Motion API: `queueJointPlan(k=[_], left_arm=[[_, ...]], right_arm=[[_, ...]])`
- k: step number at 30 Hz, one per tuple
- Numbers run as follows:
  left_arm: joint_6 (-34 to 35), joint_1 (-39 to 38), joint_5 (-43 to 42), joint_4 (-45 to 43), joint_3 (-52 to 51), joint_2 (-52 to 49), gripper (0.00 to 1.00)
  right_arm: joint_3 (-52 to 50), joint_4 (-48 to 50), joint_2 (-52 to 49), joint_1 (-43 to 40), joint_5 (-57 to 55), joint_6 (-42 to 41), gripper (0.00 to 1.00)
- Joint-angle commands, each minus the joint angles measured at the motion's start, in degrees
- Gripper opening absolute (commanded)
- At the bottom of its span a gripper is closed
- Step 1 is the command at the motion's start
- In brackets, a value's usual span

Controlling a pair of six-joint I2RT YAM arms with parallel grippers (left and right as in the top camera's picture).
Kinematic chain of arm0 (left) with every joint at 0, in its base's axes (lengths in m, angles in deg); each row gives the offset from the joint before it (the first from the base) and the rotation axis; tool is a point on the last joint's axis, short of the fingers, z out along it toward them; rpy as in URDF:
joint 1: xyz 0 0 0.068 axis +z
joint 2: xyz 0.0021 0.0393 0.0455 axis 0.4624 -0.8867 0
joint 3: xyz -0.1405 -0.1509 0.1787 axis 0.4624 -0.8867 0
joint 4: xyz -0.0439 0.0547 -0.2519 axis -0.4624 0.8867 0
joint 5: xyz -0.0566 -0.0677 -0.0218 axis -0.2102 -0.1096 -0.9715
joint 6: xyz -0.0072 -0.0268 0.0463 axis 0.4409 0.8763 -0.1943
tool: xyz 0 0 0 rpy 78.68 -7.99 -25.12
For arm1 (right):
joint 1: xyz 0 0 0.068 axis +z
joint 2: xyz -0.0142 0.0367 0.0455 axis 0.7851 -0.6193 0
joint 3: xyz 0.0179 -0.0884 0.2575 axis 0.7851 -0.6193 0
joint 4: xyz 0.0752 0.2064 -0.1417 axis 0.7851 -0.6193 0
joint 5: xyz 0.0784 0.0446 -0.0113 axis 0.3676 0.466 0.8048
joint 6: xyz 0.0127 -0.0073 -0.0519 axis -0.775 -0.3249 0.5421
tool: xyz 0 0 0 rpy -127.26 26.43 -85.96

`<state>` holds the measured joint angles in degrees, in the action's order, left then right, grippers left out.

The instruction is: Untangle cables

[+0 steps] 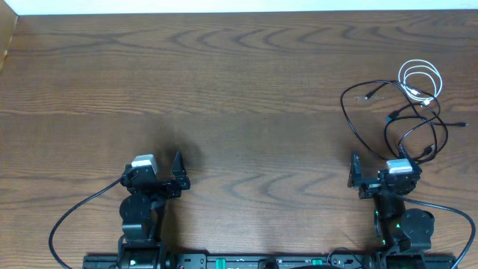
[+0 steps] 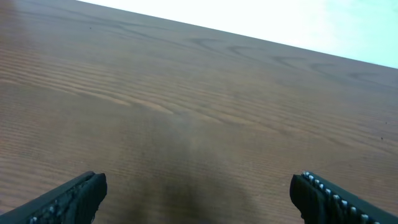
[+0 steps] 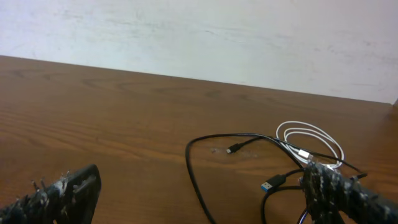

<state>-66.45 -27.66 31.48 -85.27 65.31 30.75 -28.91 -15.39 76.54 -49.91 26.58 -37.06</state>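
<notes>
Overhead view: the cables (image 1: 407, 108) lie in a loose heap on the bench (image 1: 239, 90), on the right side and directly ahead of the right arm. The white cable (image 1: 438, 78) forms a small coil at the far edge of the heap. The black cables (image 3: 189, 160) spread out from it in wide loops and cross one another and the white coil at several places. A plug with a blue tip (image 3: 273, 183) lies close to one of the right fingers; whether it touches that finger cannot be told.

State of the fingers:
- The left fingers (image 2: 81, 193) are spread fully apart and hold nothing. Only bare wood shows between them. They are well apart from the heap.
- The right fingers (image 3: 78, 186) are also spread fully apart and hold nothing. One of them hovers over the near edge of the black loops.

Progress: judged from the layout, no part of the task is done. No cable is separated and none is gripped. All of the work remains: each cable must be gripped, drawn free of the crossings and laid apart from the others. The white coil, at the edge of the heap, looks the easiest to lift away first. The right arm is the better placed for it.
</notes>
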Motion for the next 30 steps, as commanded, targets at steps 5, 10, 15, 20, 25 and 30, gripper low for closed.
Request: queueJointPlan(k=[5,10,15,20,25,30], left_arm=[[-0.35,-0.13,0.11,2.27,-0.81,1.22,0.98],[-0.35,-0.11,0.11,2.27,-0.81,9.44,0.98],[-0.35,-0.22,0.13,2.21,-0.81,11.78,0.98],[-0.39,-0.24,0.55,2.27,-0.81,11.78,0.98],[-6.32,-2.38,0.57,2.32,-0.81,11.78,0.98],[-8.04,-3.17,0.55,2.32,-0.81,11.78,0.98]], right_arm=[[-0.07,-0.31,0.37,-0.24,-0.81,0.76,0.99],[-0.07,-0.31,0.37,-0.24,-0.81,0.74,0.99],[-0.07,-0.31,0.37,-0.24,-0.81,0.76,0.99],[-0.07,-0.31,0.37,-0.24,-0.81,0.76,0.99],[-0.07,-0.31,0.37,-0.24,-0.81,0.74,0.99],[-0.07,-0.31,0.37,-0.24,-0.81,0.74,0.99]])
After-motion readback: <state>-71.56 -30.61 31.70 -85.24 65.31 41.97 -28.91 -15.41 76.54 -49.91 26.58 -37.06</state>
